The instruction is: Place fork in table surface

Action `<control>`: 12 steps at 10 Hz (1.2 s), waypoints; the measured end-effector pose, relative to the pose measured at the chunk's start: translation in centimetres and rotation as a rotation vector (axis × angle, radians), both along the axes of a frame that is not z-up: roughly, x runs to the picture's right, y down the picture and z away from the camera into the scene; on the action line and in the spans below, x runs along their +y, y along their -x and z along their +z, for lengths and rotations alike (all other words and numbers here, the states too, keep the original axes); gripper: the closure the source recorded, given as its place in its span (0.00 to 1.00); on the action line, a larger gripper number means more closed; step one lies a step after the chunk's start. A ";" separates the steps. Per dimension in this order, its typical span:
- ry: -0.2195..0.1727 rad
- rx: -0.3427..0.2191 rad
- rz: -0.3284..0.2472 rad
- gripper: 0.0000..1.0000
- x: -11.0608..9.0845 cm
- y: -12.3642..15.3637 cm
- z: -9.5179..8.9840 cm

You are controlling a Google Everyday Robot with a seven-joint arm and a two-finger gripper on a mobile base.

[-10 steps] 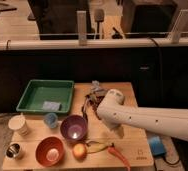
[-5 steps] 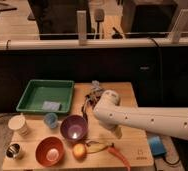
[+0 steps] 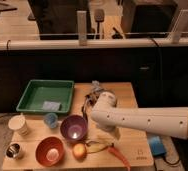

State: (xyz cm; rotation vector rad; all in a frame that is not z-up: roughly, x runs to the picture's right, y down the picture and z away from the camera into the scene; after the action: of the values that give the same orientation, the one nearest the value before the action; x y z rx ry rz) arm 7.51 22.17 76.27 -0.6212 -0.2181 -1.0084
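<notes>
table (image 3: 127,95): one
tray (image 3: 34,97): one
bowls: two – purple bowl (image 3: 73,128), red bowl (image 3: 49,150)
cups: three – white cup (image 3: 18,124), blue cup (image 3: 50,119), metal cup (image 3: 13,150)
round fruit (image 3: 79,150): one
banana peel (image 3: 98,146): one
chili (image 3: 118,154): one
arm (image 3: 147,122): one
gripper (image 3: 92,100): one, over the table, just right of the purple bowl

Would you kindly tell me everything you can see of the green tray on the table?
The green tray is shallow and rectangular, plastic by its look, with a raised rim. It lies flat on the far left corner, as viewed, of the wooden table. A pale flat rectangular piece lies inside, toward its front right. A small blue cup stands just in front. The robot's hand is off to its right, over the table, not touching it.
</notes>
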 end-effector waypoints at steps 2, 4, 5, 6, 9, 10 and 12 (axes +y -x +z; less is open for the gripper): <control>0.014 -0.027 -0.028 0.20 0.7 0.5 0.3; -0.010 0.004 0.004 0.20 -0.1 -0.1 0.2; -0.029 0.039 0.045 0.20 -0.9 -1.5 0.2; -0.041 0.062 0.073 0.20 -1.5 -2.9 0.4; -0.084 0.120 0.177 0.20 -3.2 -8.8 1.7; -0.105 0.110 0.217 0.20 -3.7 -9.6 2.5; -0.157 0.073 0.298 0.20 -4.2 -10.5 4.3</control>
State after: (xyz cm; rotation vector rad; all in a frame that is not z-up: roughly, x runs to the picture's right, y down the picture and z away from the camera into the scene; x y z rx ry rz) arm 18.04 17.96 80.55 -0.4651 -0.1598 -0.7065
